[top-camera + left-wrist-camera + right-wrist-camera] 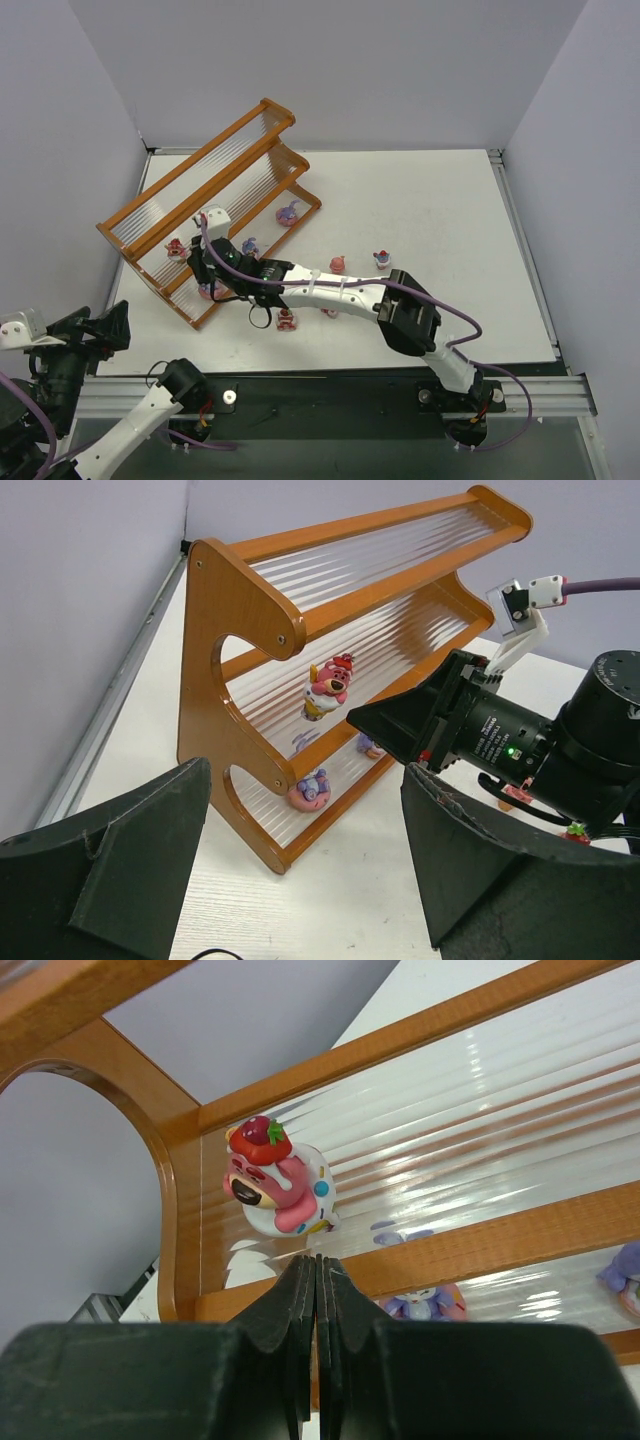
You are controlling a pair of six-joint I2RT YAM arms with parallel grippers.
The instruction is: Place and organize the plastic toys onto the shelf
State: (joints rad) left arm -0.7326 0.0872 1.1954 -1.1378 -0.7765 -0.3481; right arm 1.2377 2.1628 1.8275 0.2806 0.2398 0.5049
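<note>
Fingers (295, 1305) of the right gripper (317, 1268) were pinched shut on nothing, tips at the front rail of the middle tier of the shelf (470, 1235). The pink bear toy (275, 1178) stood on that tier, just beyond the tips, beside the shelf's end panel. At least 3 loose toys (338, 264) lay behind the fingers, mid-tabletop, so likely the right arm's job. The left gripper (307, 770) gaped wide, well apart off the near-left corner.

Right pincer (318, 1270) is right up at the shelf (470, 1005). One toy (275, 1175) sits on the middle tier just past its tips, a bit left. Three more toys (430, 1303) are on the lowest tier, below and right. Other toys (338, 264) lie behind it on the tabletop (450, 220).
</note>
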